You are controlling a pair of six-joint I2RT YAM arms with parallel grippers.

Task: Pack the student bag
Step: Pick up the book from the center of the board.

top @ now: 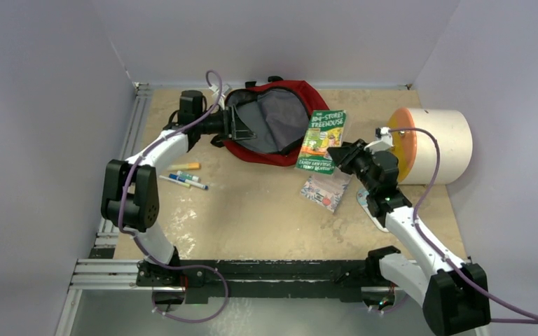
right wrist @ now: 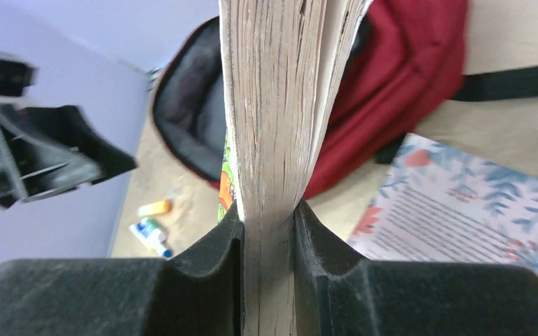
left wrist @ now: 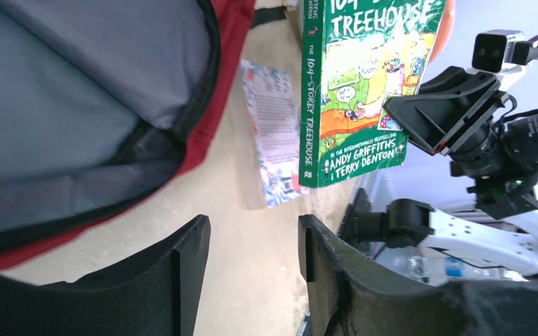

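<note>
Gripping the green paperback (top: pixel 323 136) by its page edge, the right gripper (right wrist: pixel 267 220) presses both pads tight against the paper and holds the book just beside the student bag (top: pixel 307 98). That bag lies at the far middle of the table (top: pixel 252 217), mouth gaping and grey lining showing. The left gripper (left wrist: pixel 252 234) sits at the bag's left rim, jaws apart with nothing between them. A floral booklet (top: pixel 326 190) lies flat nearer the arms, and markers (top: pixel 184 178) lie off to the left.
</note>
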